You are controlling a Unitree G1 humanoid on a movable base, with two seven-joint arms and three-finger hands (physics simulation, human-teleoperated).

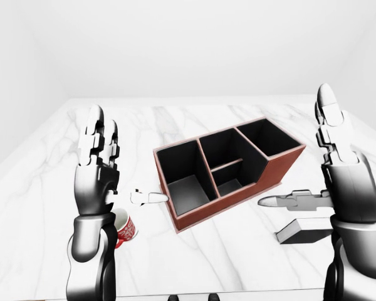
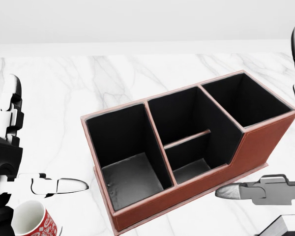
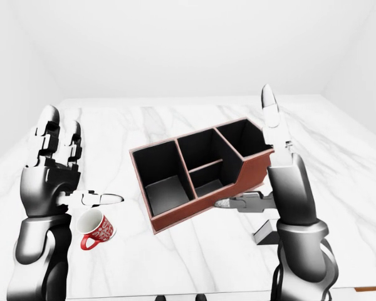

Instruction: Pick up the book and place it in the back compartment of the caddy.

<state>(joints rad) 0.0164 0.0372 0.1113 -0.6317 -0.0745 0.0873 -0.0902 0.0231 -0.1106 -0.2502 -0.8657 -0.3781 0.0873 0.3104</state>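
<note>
On the white marble desk (image 1: 44, 188), the brown caddy (image 1: 272, 172) sits near the middle, set at a slant, its black compartments all bare. The book (image 1: 304, 231) lies flat toward the desk's right near edge, just below the right hand (image 1: 338, 169), whose fingers are spread wide and holding nothing. The left hand (image 1: 97, 169) is likewise spread and free above a red-patterned mug (image 3: 95, 229) toward the left near edge.

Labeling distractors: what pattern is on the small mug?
Red with white swirls, white inside: small ceramic mug, clearest in the right-eye view.
</note>
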